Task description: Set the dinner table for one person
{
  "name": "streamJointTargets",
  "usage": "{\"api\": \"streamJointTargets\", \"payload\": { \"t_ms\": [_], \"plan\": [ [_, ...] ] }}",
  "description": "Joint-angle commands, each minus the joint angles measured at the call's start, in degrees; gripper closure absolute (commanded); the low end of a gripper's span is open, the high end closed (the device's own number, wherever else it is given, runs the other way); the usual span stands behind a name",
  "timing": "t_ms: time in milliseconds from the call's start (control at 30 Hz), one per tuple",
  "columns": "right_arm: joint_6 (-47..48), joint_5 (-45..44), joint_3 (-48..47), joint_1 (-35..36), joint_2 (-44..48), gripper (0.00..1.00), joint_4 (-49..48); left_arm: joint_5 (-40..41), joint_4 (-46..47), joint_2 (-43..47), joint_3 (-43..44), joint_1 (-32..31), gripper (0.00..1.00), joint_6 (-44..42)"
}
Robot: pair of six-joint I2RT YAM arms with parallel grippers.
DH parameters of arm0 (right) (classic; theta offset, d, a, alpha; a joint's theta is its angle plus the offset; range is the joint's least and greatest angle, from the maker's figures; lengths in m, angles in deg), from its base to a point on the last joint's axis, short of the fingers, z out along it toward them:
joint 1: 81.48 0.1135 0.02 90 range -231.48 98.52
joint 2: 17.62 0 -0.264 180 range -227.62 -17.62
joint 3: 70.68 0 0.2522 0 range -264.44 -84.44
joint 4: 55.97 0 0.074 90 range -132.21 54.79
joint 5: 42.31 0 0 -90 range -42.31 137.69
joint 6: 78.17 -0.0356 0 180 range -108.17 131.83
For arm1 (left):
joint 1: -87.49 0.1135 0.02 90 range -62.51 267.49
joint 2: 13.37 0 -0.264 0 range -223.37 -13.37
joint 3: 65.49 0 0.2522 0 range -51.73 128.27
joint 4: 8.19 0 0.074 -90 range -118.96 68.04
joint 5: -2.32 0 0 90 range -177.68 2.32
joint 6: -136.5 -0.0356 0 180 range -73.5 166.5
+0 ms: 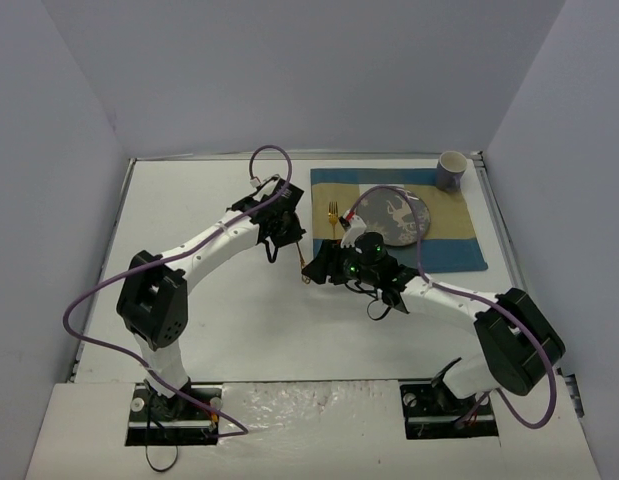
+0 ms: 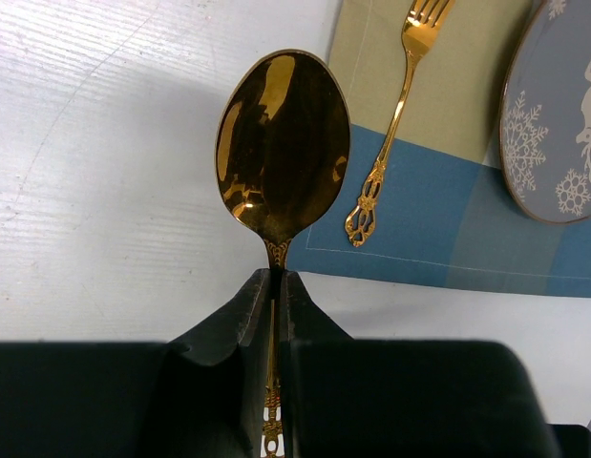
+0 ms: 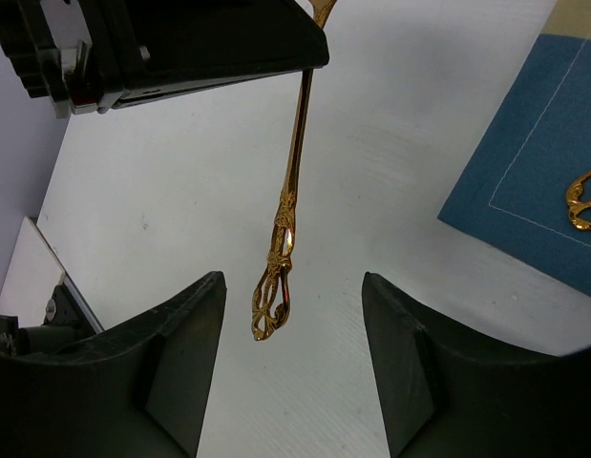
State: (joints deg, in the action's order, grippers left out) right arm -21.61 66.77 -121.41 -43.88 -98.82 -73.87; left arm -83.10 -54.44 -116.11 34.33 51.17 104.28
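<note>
Left wrist view has the left gripper [image 2: 276, 286] clamped tight on the neck of a gold spoon [image 2: 283, 143]. The bowl stands out past the fingertips and the handle runs back between the fingers. The white table [image 2: 104, 191] lies below fingers and spoon. In this view the bowl's right edge overlaps the corner of the placemat [image 2: 438, 229]. On the placemat a gold fork [image 2: 395, 124] lies beside a grey plate [image 2: 553, 124], not touching it.

Right wrist view shows the right gripper [image 3: 292, 281] spread wide, one finger on either side of the spoon's handle end, which touches neither. The table lies under both fingers. The handle end does not touch the table.

Top view puts both grippers over the table by the placemat's near left corner. A cup [image 1: 450, 170] stands at its far right corner.
</note>
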Motion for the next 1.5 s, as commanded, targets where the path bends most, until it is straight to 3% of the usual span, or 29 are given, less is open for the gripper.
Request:
{"api": "streamJointTargets", "payload": {
  "t_ms": [0,500,800,1000,1467],
  "plan": [
    [-0.55,2.26,-2.49,0.51,-1.12,0.47,-6.88,1.13,3.18,4.92,1.33,-0.56,1.0,1.6],
    [-0.58,4.44,-1.74,0.45,-1.41,0.71,-9.3,-0.1,4.71,5.57,0.25,-0.99,1.0,1.72],
    [-0.86,4.59,-0.06,0.32,0.22,0.99,-9.76,-0.62,6.1,5.55,-0.55,-1.21,1.0,0.21],
    [-2.32,5.31,1.48,-0.7,1.41,1.0,-11.11,-0.46,7.08,6.15,-1.77,-1.21,0.99,-1.08],
    [-3.69,7.4,5.1,-8.02,8.24,1.0,-8.71,-0.59,8.77,9.81,-3.36,-1.3,0.43,-5.6]
  ]
}}
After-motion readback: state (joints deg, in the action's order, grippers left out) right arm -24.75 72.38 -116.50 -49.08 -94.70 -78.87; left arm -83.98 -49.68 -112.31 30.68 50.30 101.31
